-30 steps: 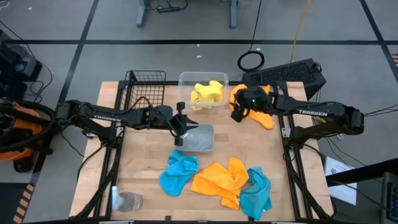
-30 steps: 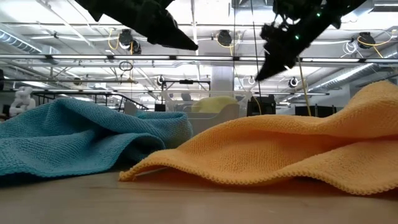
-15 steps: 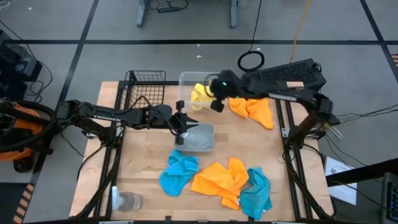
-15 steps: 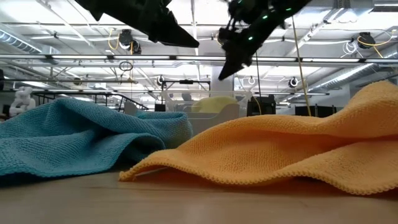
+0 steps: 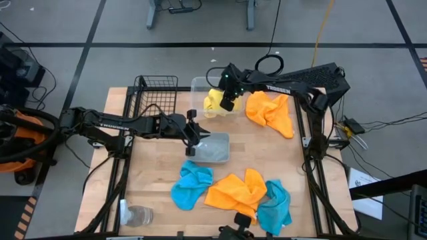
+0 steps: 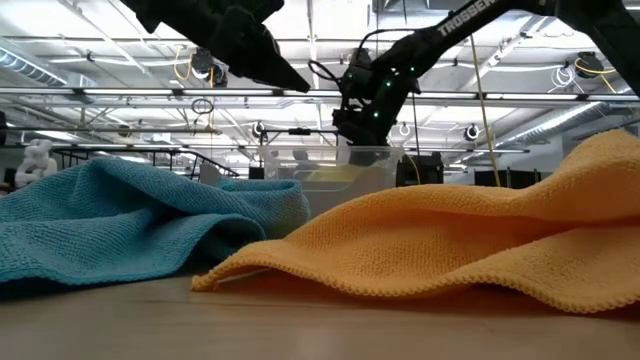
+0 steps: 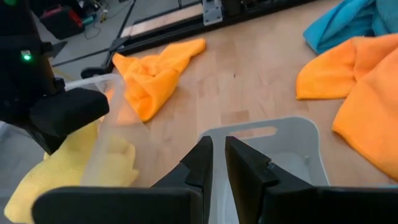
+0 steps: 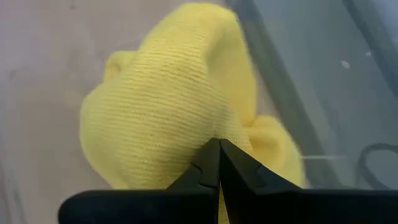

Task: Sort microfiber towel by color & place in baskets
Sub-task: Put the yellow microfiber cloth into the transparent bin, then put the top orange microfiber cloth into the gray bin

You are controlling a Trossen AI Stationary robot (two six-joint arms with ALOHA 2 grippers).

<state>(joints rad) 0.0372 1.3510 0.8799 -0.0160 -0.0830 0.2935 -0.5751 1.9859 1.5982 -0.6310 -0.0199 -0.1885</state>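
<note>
Wooden table (image 5: 153, 173) on a dark frame, standing on a grey floor crossed by black tape lines (image 5: 73, 45); the low view shows an open hall with ceiling rails and lamps behind. Black wire-mesh basket (image 5: 155, 95), clear plastic tub (image 5: 200, 87) holding a yellow towel (image 5: 215, 102) sit at the back edge, grey tray (image 5: 215, 148) mid-table; orange towel (image 5: 270, 112) lies beside the tub, blue towels (image 5: 191, 185) and another orange one (image 5: 237, 191) nearer the front, a clear bottle (image 5: 137, 215) at the corner. Right gripper (image 5: 227, 104) is over the tub, jaws pressed together at the yellow towel; left gripper (image 5: 193, 137) is at the tray's edge, jaws nearly together, nothing held.
</note>
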